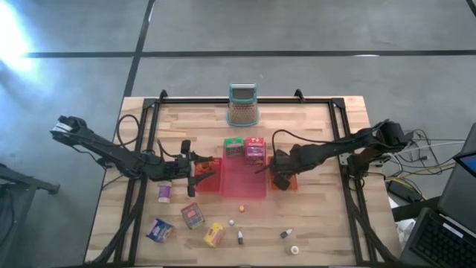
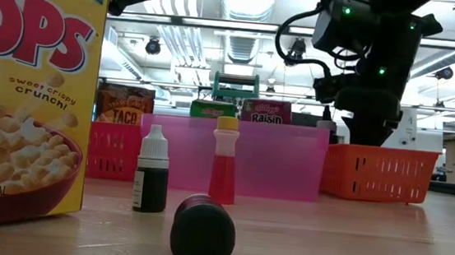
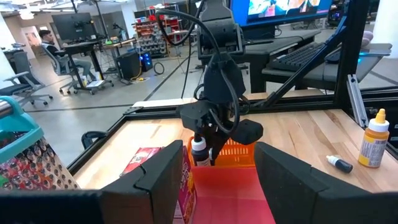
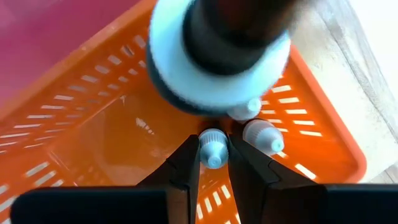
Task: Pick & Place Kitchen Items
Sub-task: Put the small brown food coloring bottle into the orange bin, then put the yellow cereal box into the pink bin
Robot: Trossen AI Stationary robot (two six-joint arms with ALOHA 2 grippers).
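The right gripper (image 4: 214,163) pinches a small bottle (image 4: 212,149) over the orange tray (image 4: 74,112); next, let go. Left gripper (image 3: 217,171) waits, half open, empty.

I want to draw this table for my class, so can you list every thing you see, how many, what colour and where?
pink tray: one, pink, table middle
orange tray: one, orange, right of the pink tray
mesh holder: one, teal rim, table's far edge
boxes in pink tray: two, green and pink, far end
loose boxes: three, mixed colours, near left
small bottles: a few, near edge
bottle with yellow cap: one, red
capped bottle: one, white cap, between the right gripper's fingers
left gripper: open, at the pink tray's left edge
right gripper: over the orange tray
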